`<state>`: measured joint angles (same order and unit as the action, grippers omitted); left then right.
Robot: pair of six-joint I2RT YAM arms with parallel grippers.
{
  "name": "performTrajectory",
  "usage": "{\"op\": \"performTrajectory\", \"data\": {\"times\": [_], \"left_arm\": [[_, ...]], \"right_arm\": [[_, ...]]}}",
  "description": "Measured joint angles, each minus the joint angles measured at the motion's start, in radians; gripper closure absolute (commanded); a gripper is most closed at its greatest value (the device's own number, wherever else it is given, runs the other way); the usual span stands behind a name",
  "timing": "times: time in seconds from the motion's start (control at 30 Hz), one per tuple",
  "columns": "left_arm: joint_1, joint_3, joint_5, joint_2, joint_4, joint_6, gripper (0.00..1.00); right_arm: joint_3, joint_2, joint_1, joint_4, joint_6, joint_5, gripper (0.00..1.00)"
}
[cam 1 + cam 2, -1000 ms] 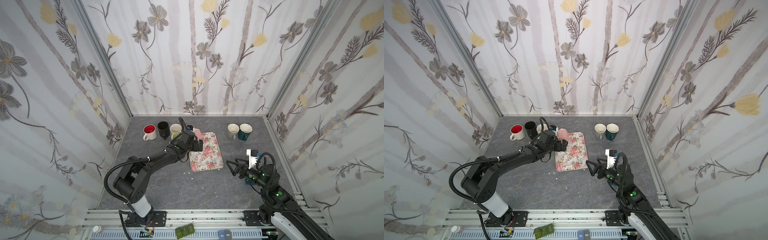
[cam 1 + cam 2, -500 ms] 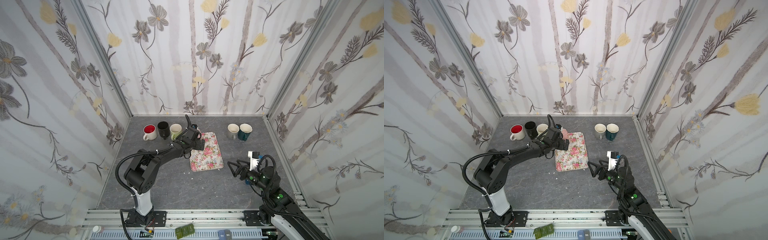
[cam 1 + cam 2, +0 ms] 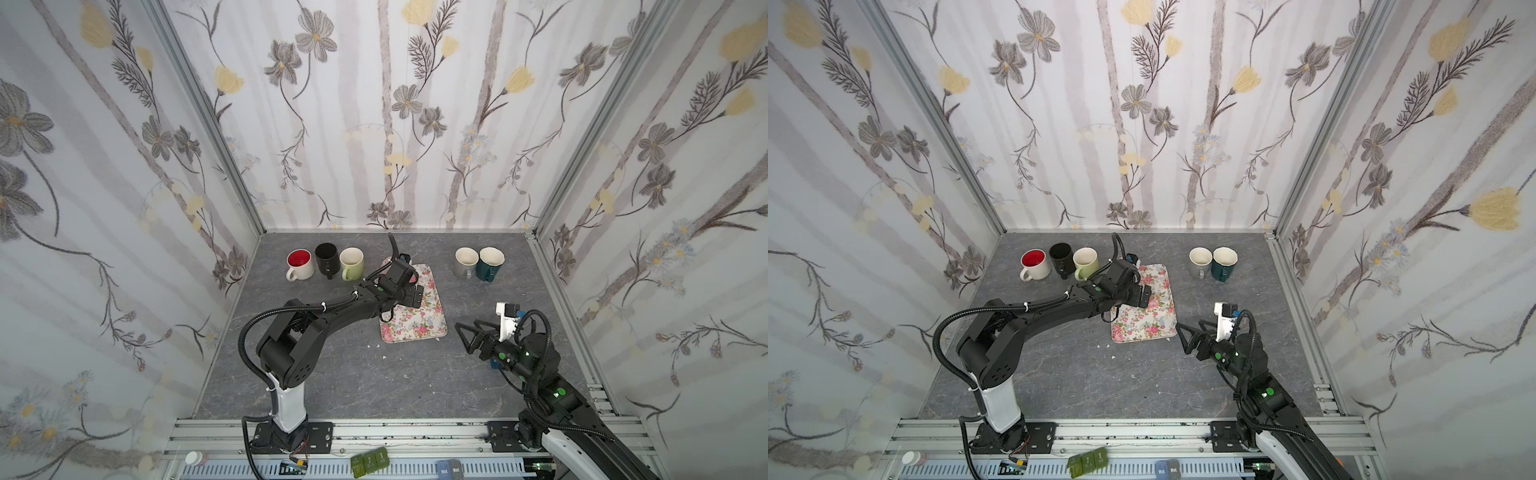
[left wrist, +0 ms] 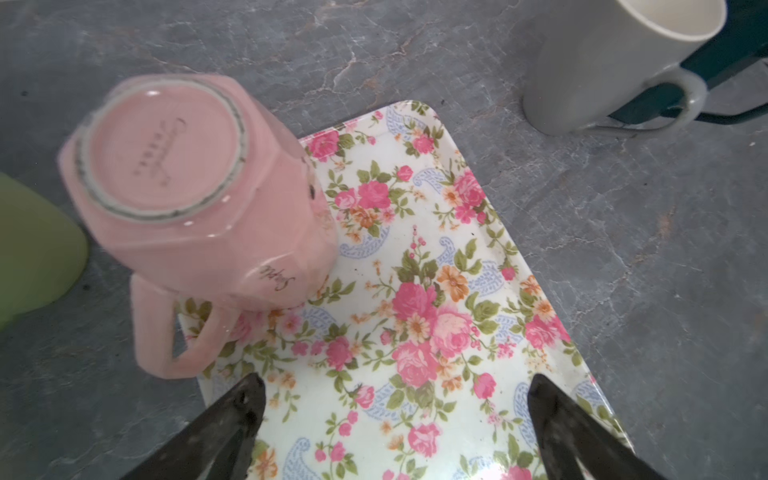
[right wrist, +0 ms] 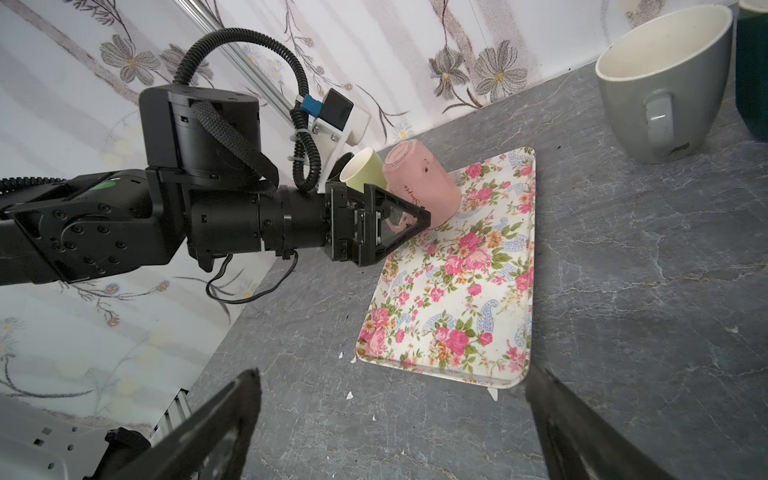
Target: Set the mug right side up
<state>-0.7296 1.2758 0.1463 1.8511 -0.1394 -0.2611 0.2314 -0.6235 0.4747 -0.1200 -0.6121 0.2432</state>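
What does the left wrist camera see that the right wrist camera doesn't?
Only the left wrist view shows the pink mug's flat bottom face-on, and the left gripper's two open fingertips from behind. Only the right wrist view shows the left arm from the side, the flowered wall, the whole floral tray and the open right gripper. Both show the pink mug upside down at a corner of the tray, plus the grey mug and the green mug.

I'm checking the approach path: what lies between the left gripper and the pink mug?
Only bare tray lies between the left gripper, jaws open, and the mug; the left wrist view shows it.
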Motion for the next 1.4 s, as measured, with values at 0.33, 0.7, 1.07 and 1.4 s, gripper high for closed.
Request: {"op": "performTrajectory", "data": {"times": [0.33, 0.7, 1.07, 1.4], "left_arm": [[0.02, 0.092, 0.172, 0.072, -0.058, 0.067, 0.0], [0.047, 0.081, 0.177, 0.101, 0.012, 0.104, 0.0], [0.05, 0.092, 0.097, 0.125, 0.026, 0.064, 0.0], [0.048, 0.052, -0.059, 0.058, 0.004, -0.062, 0.0]], "right_arm": [[-0.002, 0.008, -0.001, 0.033, 0.0, -0.014, 0.0], [-0.002, 0.048, -0.001, 0.074, 0.011, -0.037, 0.0], [0.002, 0.051, -0.003, 0.098, 0.01, -0.041, 0.0], [0.006, 0.064, -0.004, 0.116, -0.018, -0.04, 0.0]]}}
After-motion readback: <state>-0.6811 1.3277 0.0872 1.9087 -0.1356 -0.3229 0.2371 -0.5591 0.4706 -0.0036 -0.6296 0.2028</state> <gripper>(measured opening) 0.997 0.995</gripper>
